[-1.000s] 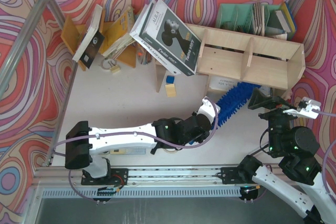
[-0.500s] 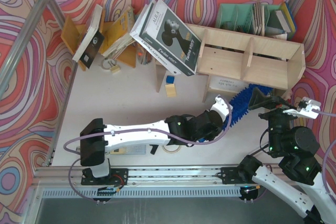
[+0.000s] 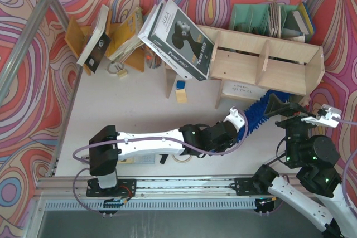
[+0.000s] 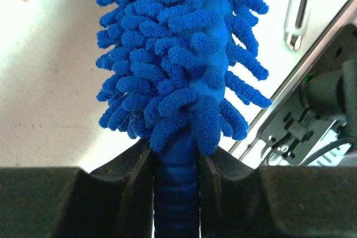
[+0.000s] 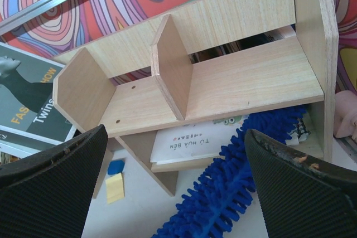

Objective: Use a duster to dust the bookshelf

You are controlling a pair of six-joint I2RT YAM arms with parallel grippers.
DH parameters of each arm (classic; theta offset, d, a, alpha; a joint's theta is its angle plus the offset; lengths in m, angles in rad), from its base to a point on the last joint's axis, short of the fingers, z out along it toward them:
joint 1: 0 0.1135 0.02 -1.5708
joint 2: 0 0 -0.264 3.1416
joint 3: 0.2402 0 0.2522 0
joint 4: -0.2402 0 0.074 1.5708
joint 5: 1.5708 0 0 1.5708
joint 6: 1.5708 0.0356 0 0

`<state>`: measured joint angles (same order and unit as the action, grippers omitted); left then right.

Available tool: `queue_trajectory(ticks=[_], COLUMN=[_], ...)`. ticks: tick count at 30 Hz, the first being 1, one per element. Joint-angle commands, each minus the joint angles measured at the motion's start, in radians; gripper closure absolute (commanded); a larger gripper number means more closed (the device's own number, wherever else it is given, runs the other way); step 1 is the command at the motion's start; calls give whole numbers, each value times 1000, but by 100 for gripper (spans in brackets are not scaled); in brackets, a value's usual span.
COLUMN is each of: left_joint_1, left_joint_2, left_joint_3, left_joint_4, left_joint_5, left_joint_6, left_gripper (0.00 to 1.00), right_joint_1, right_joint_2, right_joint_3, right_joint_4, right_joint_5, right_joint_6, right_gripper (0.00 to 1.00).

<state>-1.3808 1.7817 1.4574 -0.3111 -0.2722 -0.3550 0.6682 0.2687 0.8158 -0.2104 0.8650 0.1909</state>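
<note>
The pale plywood bookshelf point(image 3: 262, 65) stands at the back right, and the right wrist view looks into its open compartments point(image 5: 234, 82). The blue fluffy duster point(image 3: 256, 111) lies slanted in front of the bookshelf's lower tier, its tip under the front edge. My left gripper point(image 3: 239, 122) is shut on the duster's dark blue ribbed handle point(image 4: 177, 193), with the bristles point(image 4: 178, 54) fanning out ahead of the jaws. My right gripper point(image 3: 298, 112) hovers open just right of the duster's tip; nothing sits between its black pads point(image 5: 56, 176), and the duster point(image 5: 234, 193) passes below them.
A big grey-covered book point(image 3: 178, 32) leans on the shelf's left end. A green file organizer point(image 3: 268, 19) stands behind the shelf, an orange book rack point(image 3: 78, 37) at the back left. Blue and yellow blocks point(image 3: 181, 92) and a white booklet point(image 5: 195, 137) lie by the shelf legs.
My left arm has reached further right, carrying the duster rightwards along the shelf's lower tier toward the right gripper. The right arm has not moved.
</note>
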Motion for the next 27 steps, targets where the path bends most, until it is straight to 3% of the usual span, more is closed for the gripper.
queue_trajectory(ticks=[1,9,15,27], left_joint_1=[-6,-66,-61,-61], left_joint_2=[-65,-134,-174,-90], left_joint_3=[-53,-27,-88,-72], left_joint_4=[-18,5,36,-47], left_joint_5=[29,-17,-50,-4], left_joint_6=[4,34,25,31], left_gripper=[100,100,100,100], right_joint_1=[2,2,2,2], right_joint_2=[-13,-6,-5,3], right_joint_3=[-12,1,11,16], right_joint_4=[-6,-6,-11,-17], right_joint_5=[21,17,13,8], right_joint_6=[-6,-2,-2,9], right_gripper=[1,1,1,1])
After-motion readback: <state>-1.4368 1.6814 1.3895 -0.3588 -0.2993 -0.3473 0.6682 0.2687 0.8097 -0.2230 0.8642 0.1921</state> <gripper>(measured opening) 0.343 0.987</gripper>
